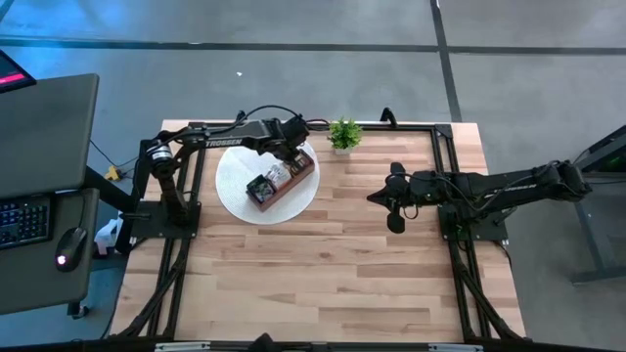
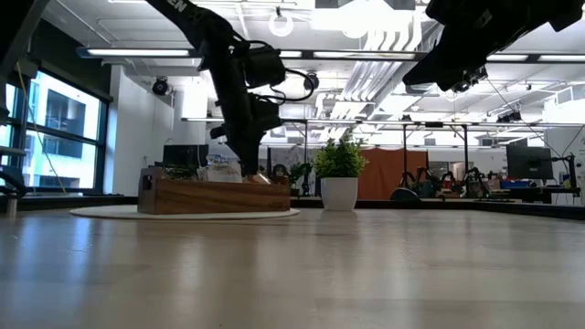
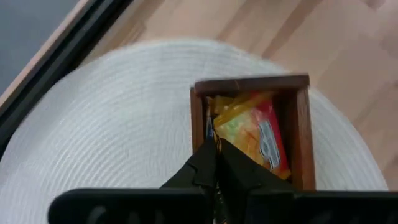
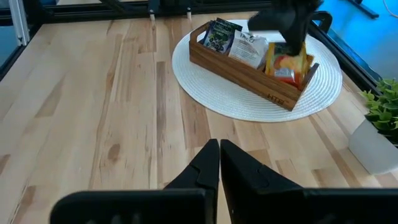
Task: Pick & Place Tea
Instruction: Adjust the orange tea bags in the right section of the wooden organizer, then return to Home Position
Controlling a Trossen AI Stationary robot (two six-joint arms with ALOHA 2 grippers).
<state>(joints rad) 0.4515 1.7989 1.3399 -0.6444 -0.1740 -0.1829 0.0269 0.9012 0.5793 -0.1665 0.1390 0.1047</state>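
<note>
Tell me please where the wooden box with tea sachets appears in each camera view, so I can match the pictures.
High view: wooden box left of centre, on the round white mat, under the left gripper.
Low view: left, on the mat, with the potted plant to its right.
Left wrist view: one end compartment, centre, holding orange-yellow sachets.
Right wrist view: upper middle, three compartments visible.
Shared landmark: the round white mat.

My left gripper is pinched shut just above the end compartment of the wooden box, with orange-yellow tea sachets filling the room ahead. The potted plant stands near the box's far end. My right gripper, fingers together, hangs over the bare table, with a clear run to the round white mat.
</note>
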